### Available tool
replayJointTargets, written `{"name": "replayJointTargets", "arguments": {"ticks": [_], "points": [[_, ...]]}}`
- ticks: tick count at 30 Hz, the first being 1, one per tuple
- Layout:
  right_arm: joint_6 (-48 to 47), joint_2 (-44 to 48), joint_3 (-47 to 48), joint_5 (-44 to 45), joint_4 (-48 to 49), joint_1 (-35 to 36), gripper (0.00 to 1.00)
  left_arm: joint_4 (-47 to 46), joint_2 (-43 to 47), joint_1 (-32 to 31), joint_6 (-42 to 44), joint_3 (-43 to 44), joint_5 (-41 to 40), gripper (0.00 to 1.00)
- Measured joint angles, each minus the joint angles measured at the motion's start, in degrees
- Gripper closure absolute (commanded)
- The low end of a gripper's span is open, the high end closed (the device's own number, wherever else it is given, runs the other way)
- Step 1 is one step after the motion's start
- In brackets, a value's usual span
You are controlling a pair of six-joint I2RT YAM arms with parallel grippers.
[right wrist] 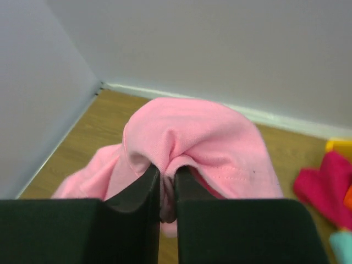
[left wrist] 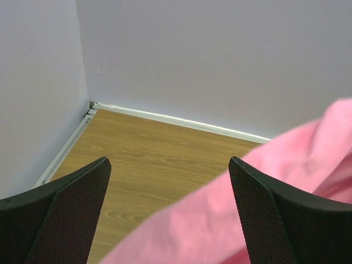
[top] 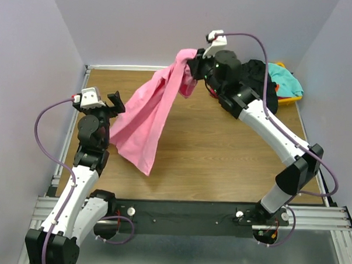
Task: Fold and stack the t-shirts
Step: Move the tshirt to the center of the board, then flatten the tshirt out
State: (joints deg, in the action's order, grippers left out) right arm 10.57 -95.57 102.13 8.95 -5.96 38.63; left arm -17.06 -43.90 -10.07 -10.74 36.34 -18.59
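- Pink cloth is your concern: the pink t-shirt (top: pixel 147 119) hangs in a long twisted drape above the table (top: pixel 222 151), its top over the table's far middle and its lower hem over the table's left half. You cannot tell whether that hem touches the wood.
- Your right gripper (top: pixel 192 58) has its jaws pressed nearly together on a small bunched fold at the shirt's top. With so little cloth in the pinch, a quick swing could pull it free and drop the shirt in a heap.
- Your left gripper (top: pixel 116 103), over the table's left edge, stands spread wide and empty with the cloth just beside it. If it closes now, it could grab a doubled layer rather than one edge, and the shirt would then lie twisted, not flat.
- The yellow bin (top: pixel 288 100) sits at the table's far right corner, close behind the right arm; a wide elbow move could knock it.
- Count: one pink shirt in the air; at the bin, one black t-shirt (top: pixel 257 74), one teal t-shirt (top: pixel 286 81) and one magenta t-shirt (right wrist: pixel 324 181), plus an orange sliver too small to judge; one bin; two grippers.
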Motion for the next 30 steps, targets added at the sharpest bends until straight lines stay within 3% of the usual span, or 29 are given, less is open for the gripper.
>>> {"name": "replayJointTargets", "arguments": {"ticks": [1,2,5,12,23,30], "points": [[0.2,0.0,-3.2,3.0,-0.2,-0.1,0.42,0.0,-0.3,0.0,0.0,0.0,0.0,0.07],[0.8,0.0,-5.6,5.1,-0.3,-0.1,0.26,0.0,-0.7,0.1,0.0,0.0,0.0,0.08],[2.3,-0.6,-12.5,11.8,-0.3,-1.3,0.01,0.0,-2.5,0.2,-0.2,0.0,0.2,0.11],[3.6,-0.9,-20.5,18.4,-0.6,-3.9,0.00,0.0,-7.7,-1.4,-1.6,0.9,0.6,0.15],[5.5,-7.2,-25.7,12.5,3.4,-4.0,0.00,0.0,-21.4,-16.7,-7.7,1.9,-0.7,0.16],[7.2,-12.8,-26.0,9.1,3.4,-7.0,0.00,0.0,-27.9,-18.6,-12.7,-1.4,1.7,0.16]]}}
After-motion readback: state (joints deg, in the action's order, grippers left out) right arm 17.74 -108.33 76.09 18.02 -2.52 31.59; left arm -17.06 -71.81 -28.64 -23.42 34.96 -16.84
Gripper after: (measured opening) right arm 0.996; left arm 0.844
